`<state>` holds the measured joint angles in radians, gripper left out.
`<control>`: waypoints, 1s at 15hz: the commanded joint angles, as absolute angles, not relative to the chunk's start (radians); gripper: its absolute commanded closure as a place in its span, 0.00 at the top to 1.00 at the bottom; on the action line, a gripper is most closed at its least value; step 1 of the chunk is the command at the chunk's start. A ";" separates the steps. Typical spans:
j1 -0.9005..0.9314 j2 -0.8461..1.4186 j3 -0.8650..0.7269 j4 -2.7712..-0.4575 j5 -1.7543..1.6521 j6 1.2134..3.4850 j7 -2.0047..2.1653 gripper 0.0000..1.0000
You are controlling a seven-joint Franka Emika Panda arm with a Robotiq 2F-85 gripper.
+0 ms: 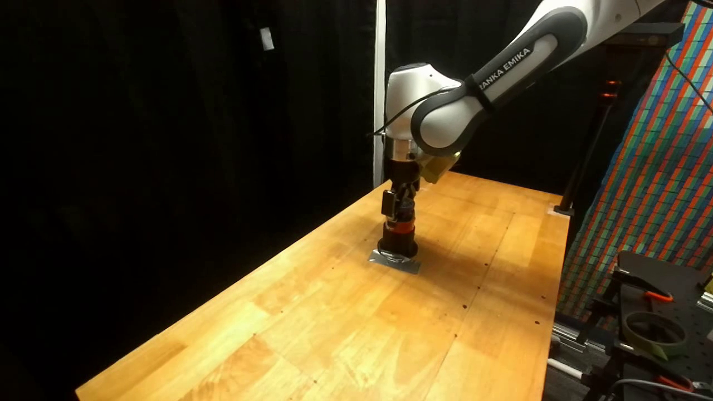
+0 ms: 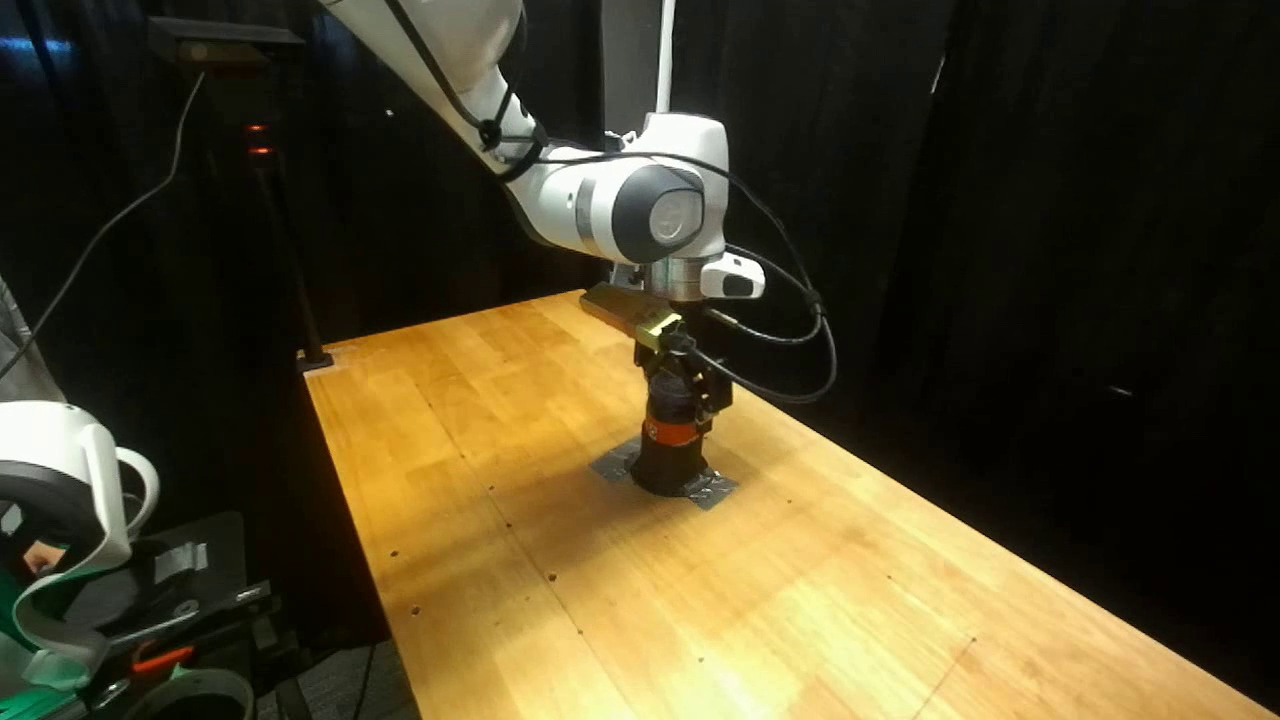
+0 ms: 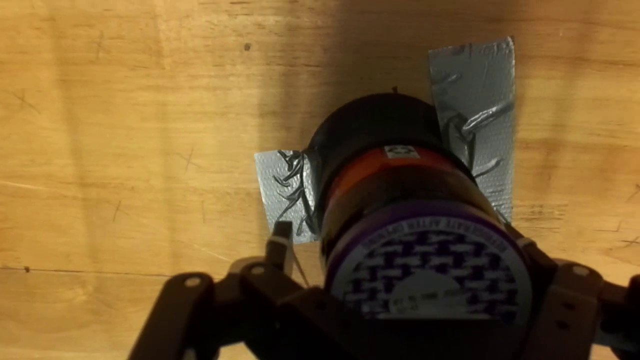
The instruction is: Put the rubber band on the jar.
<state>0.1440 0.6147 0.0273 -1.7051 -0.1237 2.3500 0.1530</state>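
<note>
fingers (image 3: 279, 246) fill the six o'clock side of the wrist view, spread wide about a lidded jar (image 3: 415, 192): one stands at nine o'clock of the lid (image 3: 431, 260) with wooden bench (image 3: 150, 125) showing in the gap, its partner at three o'clock, so near the rim that touching or not is unclear. beside the nine o'clock finger runs a thin dark strand (image 3: 301, 269), too fine to identify. the lid has a purple rim, purple-and-white basketweave print and the words "refrigerate after opening". an orange-red band (image 3: 369, 166) with a small white patch (image 3: 401, 151) circles the jar's middle; below it everything is black, down to a flared foot (image 3: 380, 115). creased silver duct tape (image 3: 280, 190) lies at eight o'clock of that foot, and a longer strip (image 3: 482, 85) at three o'clock.

in both exterior views the jar is upright on the bench, directly under the arm (image 1: 454, 120). the bench edge nearest it is at ten o'clock in an exterior view, where the arm slants in from two o'clock and black curtains (image 1: 195, 139) hang from eight o'clock to twelve. toward three o'clock there hangs a multicoloured checked drape (image 1: 663, 133), and at four o'clock a tape roll (image 1: 671, 348) rests on a dark shelf (image 1: 649, 270).
</note>
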 commanded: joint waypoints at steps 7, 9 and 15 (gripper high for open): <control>0.033 0.437 0.087 -1.940 0.070 2.474 0.015 1.00; 0.006 0.416 0.107 -1.962 0.129 2.471 -0.031 1.00; -0.018 0.379 0.102 -2.024 0.182 2.370 -0.082 1.00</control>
<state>-0.0014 0.4305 0.0988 -1.9458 0.1535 2.3933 -0.0401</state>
